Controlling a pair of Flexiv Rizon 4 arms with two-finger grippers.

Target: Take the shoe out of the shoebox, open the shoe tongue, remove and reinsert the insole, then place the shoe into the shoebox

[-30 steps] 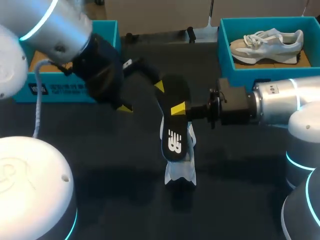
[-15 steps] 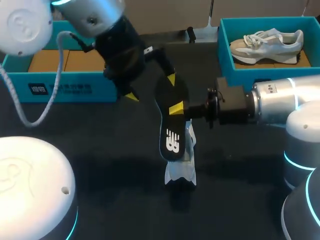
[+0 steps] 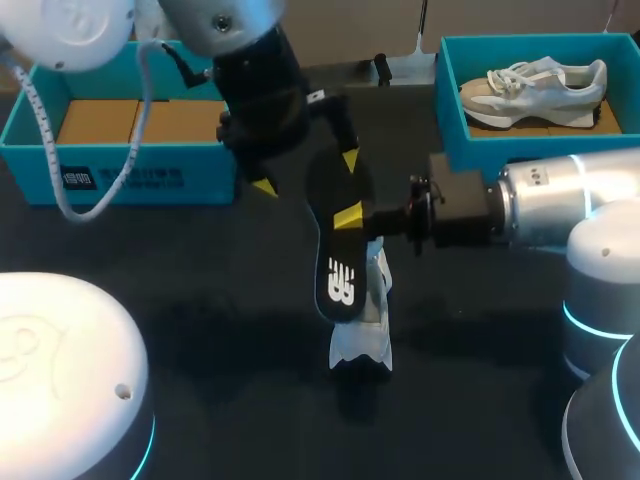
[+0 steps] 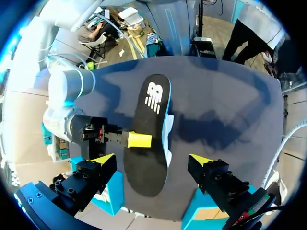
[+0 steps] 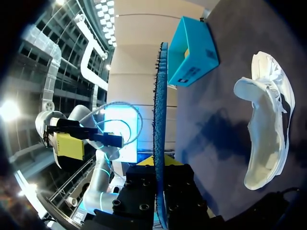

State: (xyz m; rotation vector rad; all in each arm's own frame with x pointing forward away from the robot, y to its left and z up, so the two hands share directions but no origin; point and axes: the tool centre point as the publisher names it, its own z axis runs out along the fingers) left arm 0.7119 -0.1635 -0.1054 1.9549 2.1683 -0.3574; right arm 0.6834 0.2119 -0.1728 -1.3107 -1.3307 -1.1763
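1. Insole [image 3: 340, 250]: out of the shoe and held above the counter [image 3: 200, 300]. Your right pincer [image 3: 348, 215] pinches its edge at mid-length, likely to leave both ends free.
2. Shoe [image 3: 362, 335]: lies on the counter just under the insole's printed end, handy for reinsertion, I judge.
3. Left pincer [image 3: 307, 173]: spread wide, straddling the insole's unprinted end without touching it. You look set up for a second grip.
4. Shoebox [image 3: 140, 180]: well apart, at your left.
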